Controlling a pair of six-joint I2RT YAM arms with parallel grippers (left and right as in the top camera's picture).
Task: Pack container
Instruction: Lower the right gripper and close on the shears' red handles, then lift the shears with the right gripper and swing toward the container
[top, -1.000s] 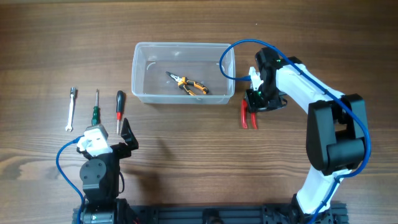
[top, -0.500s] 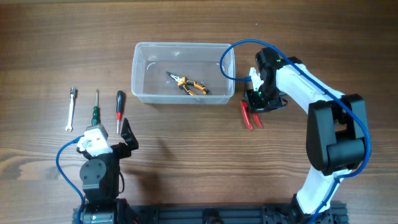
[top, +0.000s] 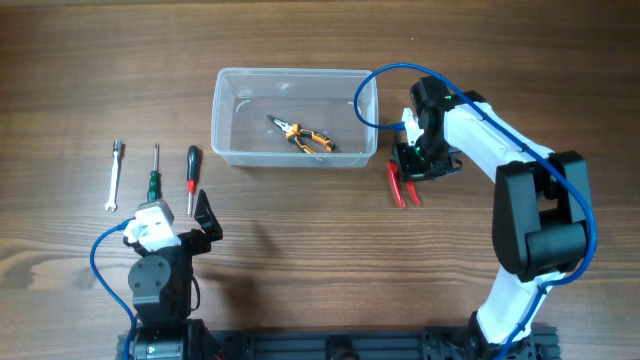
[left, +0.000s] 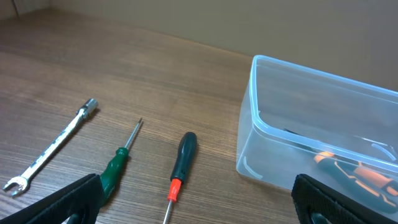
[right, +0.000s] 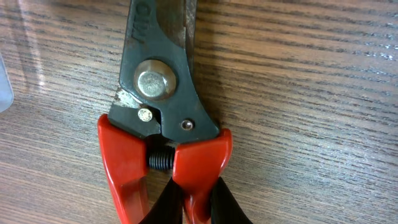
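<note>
**Overhead.** The container (top: 290, 72) stands upright and open-topped toward the far edge of the table (top: 300, 30), at mid-width. Orange-handled pliers (top: 303, 137) lie on its floor. Red-handled cutters (top: 401, 187) lie on the table just beside the container's right end. The right gripper (top: 411, 160) is over their head end. The left gripper (top: 207, 222) is by the near edge, left side. Beyond it, a wrench (top: 114, 176), a green-handled screwdriver (top: 154, 177) and a black-handled screwdriver (top: 192, 178) lie side by side, apart.

**Left wrist.** The left fingers (left: 74, 199) are spread wide with nothing between them.

**Right wrist.** The right fingers (right: 165, 202) press one red handle from both sides, gripping the cutters.
</note>
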